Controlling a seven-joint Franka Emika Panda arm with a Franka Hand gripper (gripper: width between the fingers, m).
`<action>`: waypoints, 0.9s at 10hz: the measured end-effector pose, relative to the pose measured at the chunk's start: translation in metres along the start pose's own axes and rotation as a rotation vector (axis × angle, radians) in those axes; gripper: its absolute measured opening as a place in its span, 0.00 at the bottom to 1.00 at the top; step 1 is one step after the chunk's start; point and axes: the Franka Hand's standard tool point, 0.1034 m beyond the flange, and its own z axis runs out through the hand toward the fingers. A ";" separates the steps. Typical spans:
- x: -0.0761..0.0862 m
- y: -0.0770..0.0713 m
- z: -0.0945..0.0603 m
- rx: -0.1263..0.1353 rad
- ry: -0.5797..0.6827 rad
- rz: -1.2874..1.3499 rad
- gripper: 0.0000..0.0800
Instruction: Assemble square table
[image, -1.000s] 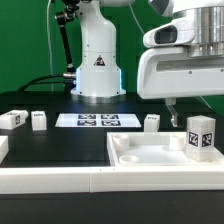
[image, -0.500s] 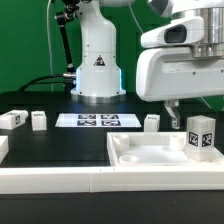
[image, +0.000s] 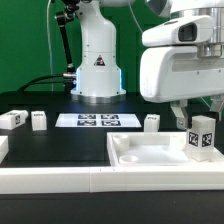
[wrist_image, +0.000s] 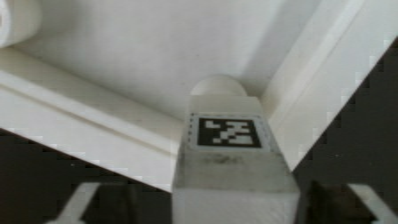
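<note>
The white tray-like tabletop (image: 150, 152) lies at the front of the exterior view's right. One white tagged leg (image: 203, 138) stands upright in its near right corner. My gripper (image: 200, 115) hangs just over that leg, its fingers down on either side of the leg's top. In the wrist view the leg (wrist_image: 228, 140) fills the space between the fingers (wrist_image: 86, 203), with a dark gap on each side, so the gripper (wrist_image: 228, 208) is open. Three more legs lie on the black table: two (image: 14, 119) (image: 38, 119) at the left and one (image: 152, 121) near the tabletop.
The marker board (image: 97, 120) lies flat in front of the robot base (image: 98, 65). A long white rail (image: 55, 180) borders the front edge. A black cable runs behind the base on the left.
My gripper has turned almost in place over the upright leg. The leg and the other parts have not moved.
</note>
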 end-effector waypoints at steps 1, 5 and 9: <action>0.000 0.000 0.000 0.000 0.000 0.013 0.54; 0.000 0.000 0.000 0.005 0.001 0.174 0.36; 0.001 -0.002 0.001 0.010 0.011 0.650 0.36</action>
